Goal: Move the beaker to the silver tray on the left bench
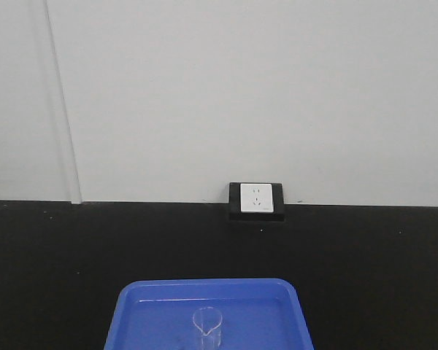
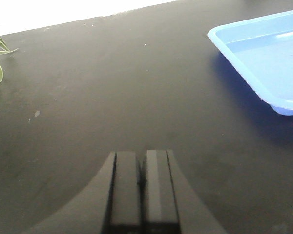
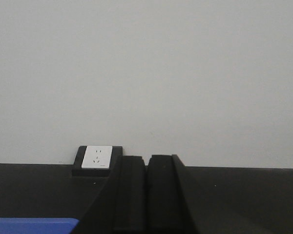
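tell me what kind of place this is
Probably a lab workbench: a black benchtop, a small clear glass beaker standing in a blue tray, and a white power socket at the base of the plain white wall.

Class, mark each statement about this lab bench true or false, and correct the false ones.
1. The beaker stands inside the blue tray. True.
2. The left gripper holds the beaker. False: it is shut and holds nothing.
3. A wall socket sits beyond the tray, at the foot of the wall. True.
4. The right gripper is wide open. False: it is shut.
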Controlling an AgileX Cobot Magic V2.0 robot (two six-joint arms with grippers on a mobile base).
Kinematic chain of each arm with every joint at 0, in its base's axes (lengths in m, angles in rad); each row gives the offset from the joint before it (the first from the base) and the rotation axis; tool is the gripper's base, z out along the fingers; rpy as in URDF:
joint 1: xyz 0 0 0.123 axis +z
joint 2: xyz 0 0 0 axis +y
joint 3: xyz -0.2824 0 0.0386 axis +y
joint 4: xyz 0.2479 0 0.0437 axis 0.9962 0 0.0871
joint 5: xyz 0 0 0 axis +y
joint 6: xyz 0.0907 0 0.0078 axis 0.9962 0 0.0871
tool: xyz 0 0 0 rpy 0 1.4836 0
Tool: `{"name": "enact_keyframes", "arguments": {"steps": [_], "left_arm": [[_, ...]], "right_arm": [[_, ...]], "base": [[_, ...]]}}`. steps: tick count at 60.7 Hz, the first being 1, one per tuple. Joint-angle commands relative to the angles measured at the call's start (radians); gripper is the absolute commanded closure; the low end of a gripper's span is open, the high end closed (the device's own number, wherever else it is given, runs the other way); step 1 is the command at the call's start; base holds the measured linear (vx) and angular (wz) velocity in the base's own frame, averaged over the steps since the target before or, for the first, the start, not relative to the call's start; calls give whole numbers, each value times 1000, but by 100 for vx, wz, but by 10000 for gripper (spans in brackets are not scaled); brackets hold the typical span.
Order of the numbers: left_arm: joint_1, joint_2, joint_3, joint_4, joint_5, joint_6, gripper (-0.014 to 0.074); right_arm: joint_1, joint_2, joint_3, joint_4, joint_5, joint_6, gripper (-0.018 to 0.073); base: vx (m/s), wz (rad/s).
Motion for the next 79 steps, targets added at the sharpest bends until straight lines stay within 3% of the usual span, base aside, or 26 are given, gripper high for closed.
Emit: {"name": "enact_keyframes", "arguments": {"steps": [1,18,27,33,53,79], "left_arm": [[-4,-8,20,2,-83,-2,595],[-4,-8,20,2,-83,-2,595],[-4,-8,20,2,-83,-2,595],[-4,-8,20,2,-83,-2,595],[-4,-8,20,2,-83,-2,595],[-4,-8,20,2,-83,-2,595]], "right_arm": [[-5,210,-89,-8,-195,-11,571],[-5,667,-135,-52,-482,21,571],[23,879,-168,-342,-649,35,571],[89,991,-232,-456,-664,67,571],[244,1191,-365,-464,-671,62,532],[243,1202,-363,-417,-699,90,497]], "base": [[0,0],[0,0],[0,0],[0,0],[0,0],[0,0]]}}
